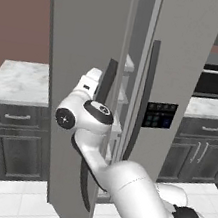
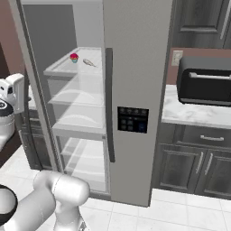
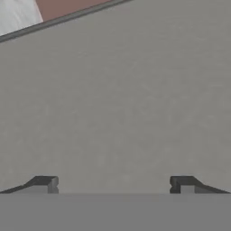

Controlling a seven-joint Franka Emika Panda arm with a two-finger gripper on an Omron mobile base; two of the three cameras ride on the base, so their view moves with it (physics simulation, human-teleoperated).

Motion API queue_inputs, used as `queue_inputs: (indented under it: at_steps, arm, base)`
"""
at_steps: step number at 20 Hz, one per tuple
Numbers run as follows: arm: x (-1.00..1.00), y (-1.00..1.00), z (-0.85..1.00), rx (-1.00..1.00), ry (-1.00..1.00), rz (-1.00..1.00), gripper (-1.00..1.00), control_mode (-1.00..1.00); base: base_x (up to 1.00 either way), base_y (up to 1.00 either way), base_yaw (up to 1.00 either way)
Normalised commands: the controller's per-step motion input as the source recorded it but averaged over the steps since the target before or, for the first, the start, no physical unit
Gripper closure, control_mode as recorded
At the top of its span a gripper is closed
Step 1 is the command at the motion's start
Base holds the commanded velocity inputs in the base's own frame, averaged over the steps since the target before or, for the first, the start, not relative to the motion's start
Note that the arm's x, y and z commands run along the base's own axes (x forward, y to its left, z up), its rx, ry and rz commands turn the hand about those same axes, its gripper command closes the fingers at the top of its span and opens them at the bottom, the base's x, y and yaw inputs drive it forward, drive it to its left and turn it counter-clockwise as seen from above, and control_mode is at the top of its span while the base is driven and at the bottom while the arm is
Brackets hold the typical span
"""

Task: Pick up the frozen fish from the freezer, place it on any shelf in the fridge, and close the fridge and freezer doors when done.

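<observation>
Fish (image 2: pixel 89 62) lies on the top glass shelf (image 2: pixel 59 68) in the fridge (image 2: pixel 81 117), just beside the cupcake (image 2: pixel 74 57), long axis running roughly left-right in the right base view. So the placing looks done.

Gripper (image 3: pixel 113 185) spread wide, holding nothing, fingertips facing a flat grey panel close up (probably the fridge door (image 1: pixel 79 75), outer face).

Fridge door stands swung well out; freezer door (image 2: pixel 135 90) looks nearly shut, from this side.

Coming move, as I judge it: push the open door toward the cabinet. The hand sits on the outer side, near the handle (image 1: pixel 107 80).
</observation>
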Motion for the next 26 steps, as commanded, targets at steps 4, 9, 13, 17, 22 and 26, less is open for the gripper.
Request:
queue_inputs:
  at_steps: [4,9,13,17,22,26]
  arm:
    - [0.17,-0.44,0.0,0.0,-0.03,-0.1,-1.0,-1.0]
    - [0.2,-0.45,0.0,0.0,-0.04,-0.11,-1.0,-1.0]
    - [0.29,-0.41,0.0,0.0,-0.02,-0.1,-1.0,-1.0]
    - [0.4,-0.3,0.0,0.0,0.0,-0.08,-1.0,-1.0]
    - [0.46,-0.14,0.0,0.0,0.0,-0.06,-1.0,-1.0]
    - [0.44,-0.16,0.0,0.0,-0.01,-0.05,-1.0,-1.0]
  base:
    - [0.0,0.0,0.0]
    - [0.0,0.0,0.0]
    - [0.0,0.0,0.0]
    - [0.0,0.0,0.0]
    - [0.0,0.0,0.0]
    - [0.0,0.0,0.0]
